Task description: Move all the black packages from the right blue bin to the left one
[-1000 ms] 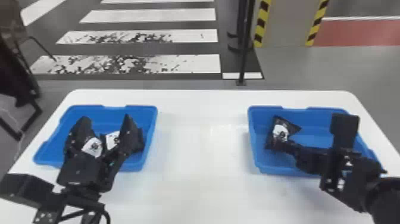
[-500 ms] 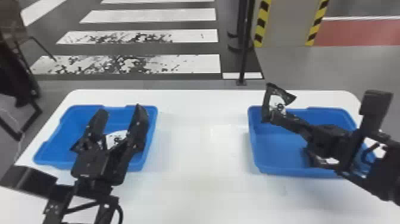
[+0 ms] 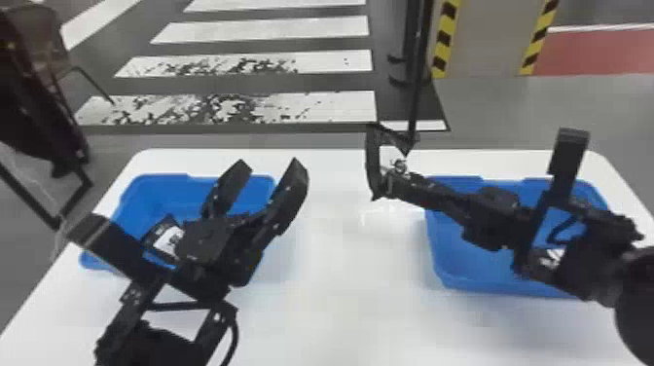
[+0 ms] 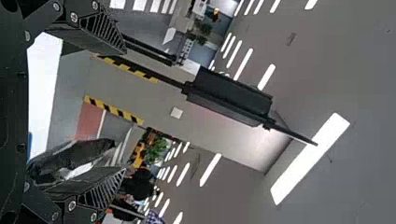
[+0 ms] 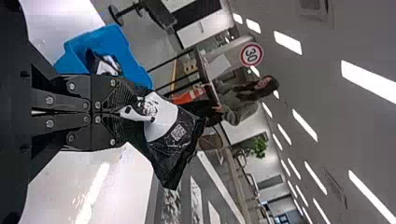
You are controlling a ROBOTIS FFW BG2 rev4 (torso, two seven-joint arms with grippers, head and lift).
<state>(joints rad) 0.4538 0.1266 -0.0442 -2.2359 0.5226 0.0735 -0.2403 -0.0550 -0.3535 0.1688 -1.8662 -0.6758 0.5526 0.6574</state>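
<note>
Head view: right gripper (image 3: 384,180) clamped on a black package (image 3: 388,155), left gripper (image 3: 269,165) spread at the left blue bin (image 3: 151,194)

Largest of all, the white bench (image 3: 336,301) extends below both pairs of fingers, and its surface shows between the two arms. Next in size come the bins. The left one lies beneath and behind the left gripper's fingers, mostly to their left; one finger reaches past its right side in the head view. The right blue bin (image 3: 462,280) sits to the right of the right gripper's fingers, partly hidden under that arm.

The left gripper's fingers stand wide apart. In the left wrist view, black and white wrapping shows beside one of them; which package it belongs to, I cannot tell. The right gripper's fingers are pressed together on the package, raised over the bench's far side, its black and white wrapping jutting past their tips.

Smaller still in the head view, a second package (image 3: 171,242) lies in the left bin, to the left of the left fingers. A third package (image 5: 106,64) lies in the right bin, beyond the right fingers.
</note>
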